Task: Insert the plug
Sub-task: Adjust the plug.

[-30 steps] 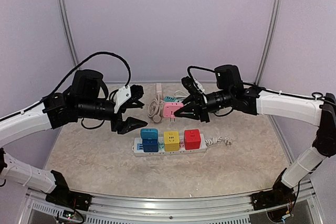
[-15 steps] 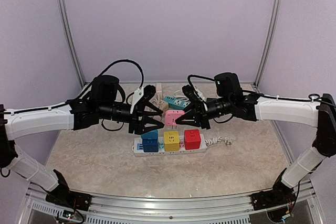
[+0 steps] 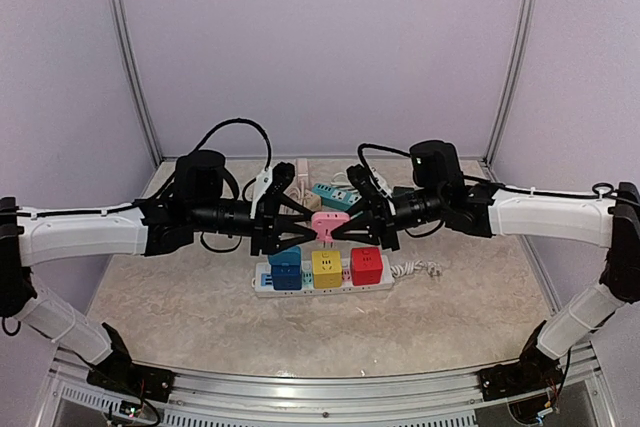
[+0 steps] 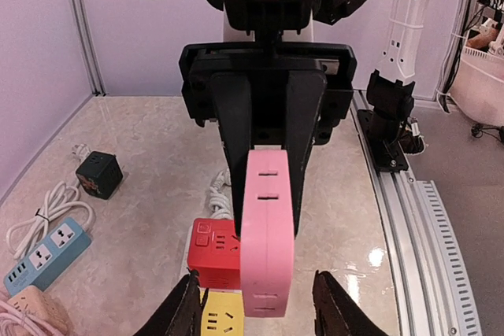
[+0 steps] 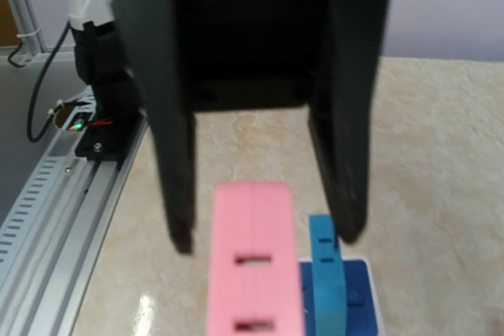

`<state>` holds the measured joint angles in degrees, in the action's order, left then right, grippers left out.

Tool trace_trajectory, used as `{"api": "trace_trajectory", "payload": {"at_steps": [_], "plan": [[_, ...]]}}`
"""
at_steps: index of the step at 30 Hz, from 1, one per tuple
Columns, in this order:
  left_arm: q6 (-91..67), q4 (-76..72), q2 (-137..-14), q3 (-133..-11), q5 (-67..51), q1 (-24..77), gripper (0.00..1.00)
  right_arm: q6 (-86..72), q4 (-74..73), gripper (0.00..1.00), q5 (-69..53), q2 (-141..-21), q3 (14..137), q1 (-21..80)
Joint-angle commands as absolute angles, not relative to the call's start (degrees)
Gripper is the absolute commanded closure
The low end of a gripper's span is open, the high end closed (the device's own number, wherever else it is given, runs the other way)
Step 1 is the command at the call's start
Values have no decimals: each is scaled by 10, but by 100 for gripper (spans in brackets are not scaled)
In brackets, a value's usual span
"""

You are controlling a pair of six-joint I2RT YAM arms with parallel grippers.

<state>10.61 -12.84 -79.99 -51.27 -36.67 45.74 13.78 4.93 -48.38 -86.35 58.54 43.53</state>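
Now, status at the meeting point. Over the last second I have moved the left arm (image 3: 95,233) a short way in from the left until its jaws face the right jaws head-on above the middle of the counter; a second ago the two were a little farther apart. In the same interval the right jaws brought the pink plug (image 3: 323,223) a little toward the near edge.

1. Right jaws: closed on the pink plug, gripping one end of it. The plug hangs in the air, above and just behind the white power strip (image 3: 395,285), not touching it.
2. Left jaws: open and straddling the free end of the plug (both wrist views show a gap on each side, so no contact yet).
3. Power strip: lies about midway between the left and right edges, somewhat toward the near edge, with a blue cube (image 3: 285,267), a yellow cube (image 3: 326,267) and a red cube (image 3: 366,264) already seated.

Meaning for the task: I judge this a handover or two-handed regrip, not yet an insertion. The plug's pins show in the top view, pointing down, but I cannot confirm which socket is free. The next move calls for a square close of the left jaws; an off-centre close could twist the plug.
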Motion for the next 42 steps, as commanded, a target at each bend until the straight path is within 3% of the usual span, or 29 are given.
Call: {"api": "trace_trajectory", "payload": {"at_steps": [1, 7, 14, 16, 19, 22, 23, 24, 26, 27, 28, 31, 33, 42], "plan": [[97, -150, -787, -497, -366, 460, 57, 139, 65, 100, -472, -853, 599, 449], [107, -153, -778, -490, -362, 461, 68, 138, 71, 100, -467, -862, 610, 456], [115, -156, -778, -490, -366, 461, 67, 139, 73, 100, -458, -867, 622, 462], [118, -157, -777, -490, -367, 461, 75, 141, 71, 100, -458, -868, 624, 464], [121, -163, -773, -487, -365, 461, 100, 140, 69, 100, -455, -868, 625, 464], [133, -171, -766, -481, -351, 462, 100, 127, 70, 100, -449, -868, 627, 465], [140, -172, -762, -480, -338, 462, 100, 115, 71, 98, -439, -868, 628, 465], [152, -172, -755, -477, -322, 462, 100, 99, 71, 77, -425, -867, 629, 465], [208, -165, -740, -472, -245, 463, 100, 62, 60, 47, -381, -861, 638, 465], [249, -161, -725, -470, -199, 462, 100, 43, 49, 33, -354, -857, 643, 465], [294, -161, -711, -468, -149, 462, 100, 18, 39, 27, -318, -852, 650, 464], [484, -224, -684, -457, 28, 458, 100, -87, 46, 22, -241, -817, 649, 464], [604, -323, -683, -452, 81, 436, 100, -180, 93, 21, -199, -785, 631, 464], [982, -404, -708, -475, -62, 381, 100, -422, 309, 18, -150, -836, 607, 475]]}}
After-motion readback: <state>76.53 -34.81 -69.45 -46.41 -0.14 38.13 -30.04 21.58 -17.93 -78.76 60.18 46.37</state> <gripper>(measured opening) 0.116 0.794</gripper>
